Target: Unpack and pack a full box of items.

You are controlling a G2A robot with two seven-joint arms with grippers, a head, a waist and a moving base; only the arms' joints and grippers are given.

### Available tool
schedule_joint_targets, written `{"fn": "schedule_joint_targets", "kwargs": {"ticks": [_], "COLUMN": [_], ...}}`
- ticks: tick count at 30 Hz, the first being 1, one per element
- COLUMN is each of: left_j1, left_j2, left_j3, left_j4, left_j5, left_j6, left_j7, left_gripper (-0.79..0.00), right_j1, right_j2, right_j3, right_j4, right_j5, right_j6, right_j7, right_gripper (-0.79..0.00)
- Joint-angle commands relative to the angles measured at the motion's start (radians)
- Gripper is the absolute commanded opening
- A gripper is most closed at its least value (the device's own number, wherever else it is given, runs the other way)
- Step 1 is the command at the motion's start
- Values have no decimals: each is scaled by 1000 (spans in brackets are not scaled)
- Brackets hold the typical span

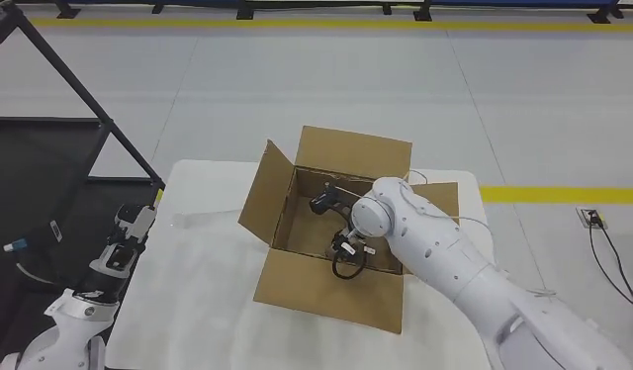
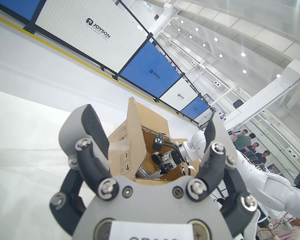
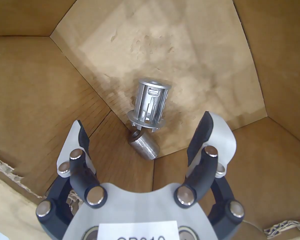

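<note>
Down in a corner of the cardboard box (image 3: pixel 27 76), where two walls meet its floor, lie the pieces I am after: a slotted silver housing (image 3: pixel 150 103) with a flange at one end, and a small plain metal cylinder (image 3: pixel 143 147) on its side just beside that flange, so close that I cannot tell whether they touch; the box stands open on the white surface (image 1: pixel 208 271), flaps spread.

Trouble, as I judge it, would come from that corner; the walls leave little room for one finger to pass behind the parts, so a pad could catch the cardboard and shove the box, or nudge the parts instead of flanking them; the cylinder looks free to roll if bumped; closing on both pieces at once could leave the smaller one loosely pinched and dropped on the way out; the slotted sides of the housing may also let it twist in a poor grip.

My right gripper (image 3: pixel 143 119) hangs inside the box above the two parts, its fingers (image 3: pixel 200 136) spread wider than the housing, holding nothing and touching nothing that I can see; my left gripper (image 2: pixel 151 113) is held off the left edge of the surface well apart from the box, its fingers (image 2: pixel 93 128) likewise spread and empty.
</note>
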Motion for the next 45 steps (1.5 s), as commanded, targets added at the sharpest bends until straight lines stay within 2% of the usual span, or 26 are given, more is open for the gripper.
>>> {"fn": "schedule_joint_targets", "kwargs": {"ticks": [1,5,12,19,20,23,25,27,28,32,35,37,39,40,45], "left_j1": [0,0,0,0,0,0,0,0,0,0,0,0,0,0,0], "left_j2": [0,0,0,0,0,0,0,0,0,0,0,0,0,0,0], "left_j3": [0,0,0,0,0,0,0,0,0,0,0,0,0,0,0], "left_j4": [0,0,0,0,0,0,0,0,0,0,0,0,0,0,0], "left_j5": [0,0,0,0,0,0,0,0,0,0,0,0,0,0,0], "left_j6": [0,0,0,0,0,0,0,0,0,0,0,0,0,0,0], "left_j7": [0,0,0,0,0,0,0,0,0,0,0,0,0,0,0], "left_gripper": [0,0,0,0,0,0,0,0,0,0,0,0,0,0,0], "right_j1": [-3,-24,-26,-16,-14,-12,-11,-11,-11,-12,-10,-8,-5,-3,14], "right_j2": [0,-9,-37,-80,-85,-101,-111,-121,-126,-145,-158,-166,-172,-175,-179], "right_j3": [-3,-5,-2,-5,-5,-4,-3,-2,-1,0,1,2,5,7,20], "right_j4": [-2,-7,68,175,190,233,261,287,299,342,371,386,401,407,427], "right_j5": [-7,-31,-62,-48,-46,-41,-38,-35,-33,-33,-36,-37,-37,-37,-42], "right_j6": [2,17,33,-6,-15,-36,-49,-58,-64,-79,-80,-81,-85,-88,-128], "right_j7": [-5,-49,-149,-133,-133,-141,-149,-157,-161,-175,-180,-185,-192,-199,-239], "right_gripper": [0,0,0,0,-71,-169,-329,-336,-391,-406,-459,-536,-754,-785,-785]}}
